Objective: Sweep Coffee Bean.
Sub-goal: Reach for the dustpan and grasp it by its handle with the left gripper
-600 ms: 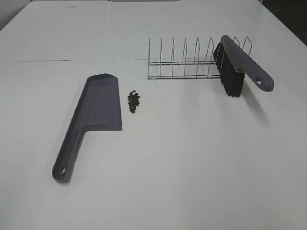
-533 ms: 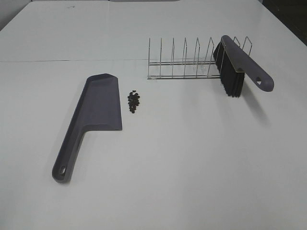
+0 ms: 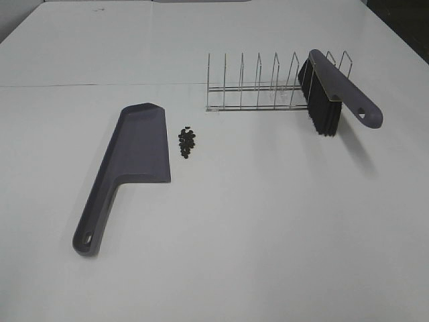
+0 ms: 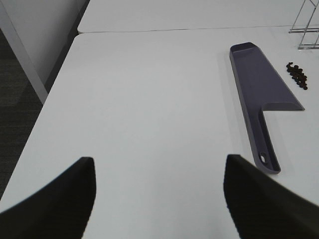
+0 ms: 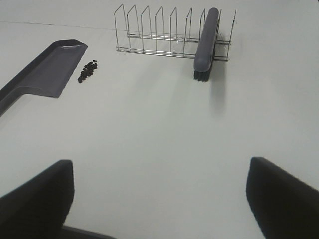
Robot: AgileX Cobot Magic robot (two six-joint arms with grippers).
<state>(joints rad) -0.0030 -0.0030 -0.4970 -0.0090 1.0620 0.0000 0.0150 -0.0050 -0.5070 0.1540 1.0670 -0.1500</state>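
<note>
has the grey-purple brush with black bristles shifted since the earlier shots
No. In the exterior high view the grey-purple plastic brush with black bristles leans in the same end slots of the silver wire rack as before, handle and bristles unshifted.

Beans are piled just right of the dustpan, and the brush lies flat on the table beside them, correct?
No. The brush rests in the wire rack, well away from the beans, as the exterior high view shows. The beans are just right of the dustpan.
</note>
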